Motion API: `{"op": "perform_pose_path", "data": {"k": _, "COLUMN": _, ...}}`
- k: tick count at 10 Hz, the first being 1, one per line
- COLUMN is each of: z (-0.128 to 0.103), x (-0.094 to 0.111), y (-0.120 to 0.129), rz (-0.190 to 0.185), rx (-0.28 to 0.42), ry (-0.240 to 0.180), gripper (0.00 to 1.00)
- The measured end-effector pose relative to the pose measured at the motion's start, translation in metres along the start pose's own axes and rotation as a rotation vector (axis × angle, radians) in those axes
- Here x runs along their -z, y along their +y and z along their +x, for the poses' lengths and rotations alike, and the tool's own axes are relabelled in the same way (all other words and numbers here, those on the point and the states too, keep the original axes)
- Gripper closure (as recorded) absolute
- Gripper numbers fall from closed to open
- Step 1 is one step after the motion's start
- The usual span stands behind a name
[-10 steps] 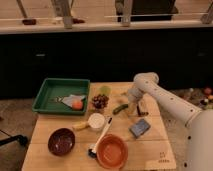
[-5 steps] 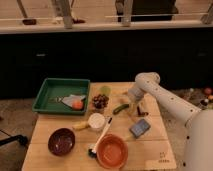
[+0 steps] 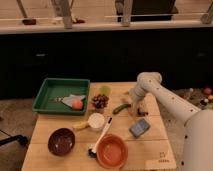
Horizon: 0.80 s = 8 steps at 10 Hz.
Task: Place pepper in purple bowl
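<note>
Gripper (image 3: pixel 131 104) just beside pepper (image 3: pixel 120 108) on table (image 3: pixel 57 126)

Between tool (image 3: pixel 131 103) by pepper (image 3: pixel 120 108) and purple bowl (image 3: pixel 52 144): white cup (image 3: pixel 96 120), brush (image 3: pixel 102 136)

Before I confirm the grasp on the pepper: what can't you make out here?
Camera view, blur: whether the tool, at the pepper's right end, touches it.
Camera view, dark interior: whether the purple bowl holds anything.
Camera view, blur: what the pale item in the green tray is.
</note>
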Motion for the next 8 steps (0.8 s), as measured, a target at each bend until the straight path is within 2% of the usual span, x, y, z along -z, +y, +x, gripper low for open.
{"op": "perform_pose_path", "data": {"k": 3, "z": -0.023, "x": -0.014, "y": -0.007, "rz": -0.051, "rx": 0.05, "ry": -0.009, "gripper": 0.21}}
{"op": "perform_pose_path", "data": {"k": 4, "z": -0.027, "x": -0.016, "y": -0.007, "rz": -0.056, "rx": 0.063, "ry": -0.009, "gripper": 0.24}}
{"op": "perform_pose_path", "data": {"k": 6, "z": -0.032, "x": -0.019, "y": -0.006, "rz": -0.058, "rx": 0.073, "ry": -0.014, "gripper": 0.46}}
{"op": "perform_pose_path", "data": {"k": 8, "z": -0.031, "x": -0.018, "y": -0.004, "rz": -0.055, "rx": 0.064, "ry": -0.016, "gripper": 0.63}}
